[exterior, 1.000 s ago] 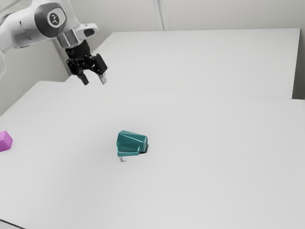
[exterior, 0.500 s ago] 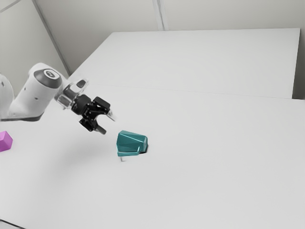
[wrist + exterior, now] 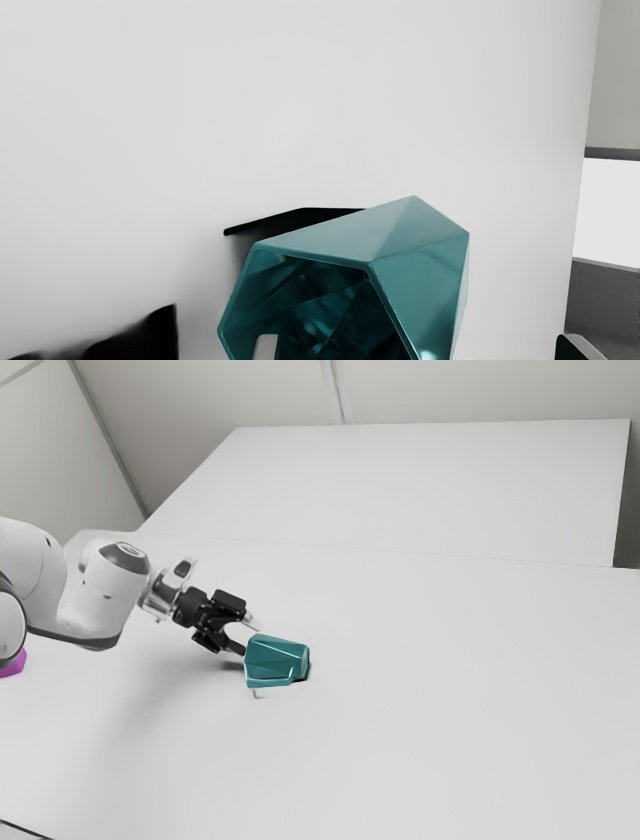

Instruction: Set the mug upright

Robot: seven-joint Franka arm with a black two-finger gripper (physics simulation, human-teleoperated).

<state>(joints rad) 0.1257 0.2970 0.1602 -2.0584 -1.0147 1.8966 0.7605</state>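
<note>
The teal faceted mug (image 3: 275,661) lies on its side on the table, its mouth toward the gripper (image 3: 249,638). That gripper is open, low over the table, right at the mouth end of the mug. In the wrist view the mug (image 3: 415,265) shows its dark hollow inside. The gripper (image 3: 420,347) has one fingertip in front of the mouth and the other out past the mug's outer side, with a stretch of the mug's wall between them. Whether either finger touches the mug, I cannot tell.
A magenta block (image 3: 12,665) sits at the exterior view's left edge, partly hidden by the arm. The white table (image 3: 450,690) stretches away to the exterior view's right. Its edge runs along one side of the wrist view.
My gripper has come down from high at the exterior view's upper left and across toward the view's right, up to the mug's mouth. The arm now covers part of the magenta block.
</note>
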